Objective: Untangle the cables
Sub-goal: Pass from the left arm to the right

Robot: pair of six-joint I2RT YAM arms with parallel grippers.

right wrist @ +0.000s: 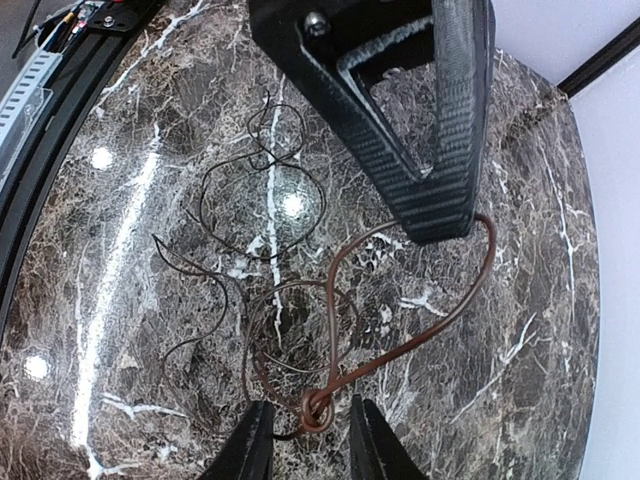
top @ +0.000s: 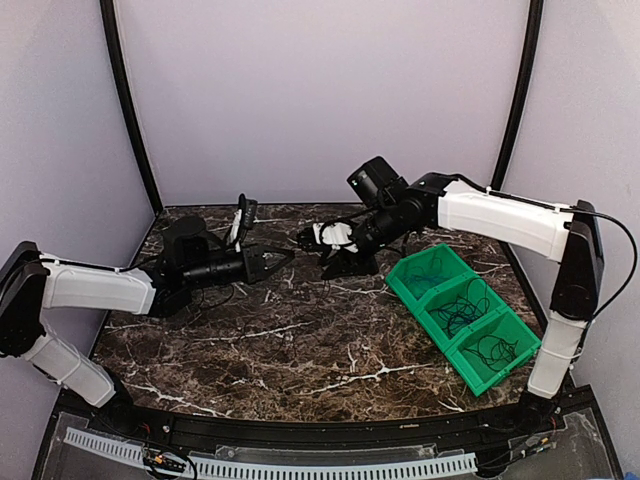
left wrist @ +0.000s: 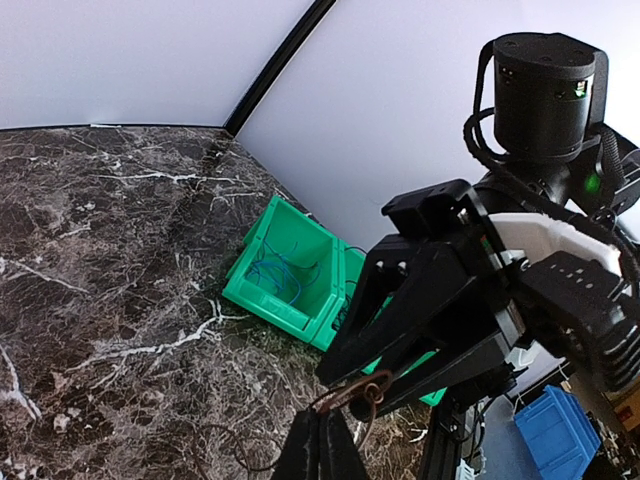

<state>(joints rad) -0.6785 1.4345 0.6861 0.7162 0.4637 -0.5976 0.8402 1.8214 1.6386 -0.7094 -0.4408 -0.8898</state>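
Table (top: 300, 340): dark marble look with white veins, both arms reaching in and meeting around the middle-back.
Brown cable (right wrist: 450, 315): strung between the two pincers, up off the table. There's a knot (right wrist: 320, 408) at one end of the span, and thin loops trail below it over the marble.
Left pincer (right wrist: 443, 212): tips squeezed together on the brown cable, which bends out right at them.
Right pincer (right wrist: 312, 412): narrow gap, knot sitting right between the tips — can't tell if it's actually pinched or just framed.
Pincers vs each other: nose to nose, very near, can't tell if they touch.
Bin (left wrist: 265, 305): green, three compartments, on the right side of the table, well apart from the brown cable.
Blue cable (left wrist: 280, 275): coiled in the bin's far compartment.
Black cables (top: 468, 305): loose coils in the middle and near compartments — one tangle in each.
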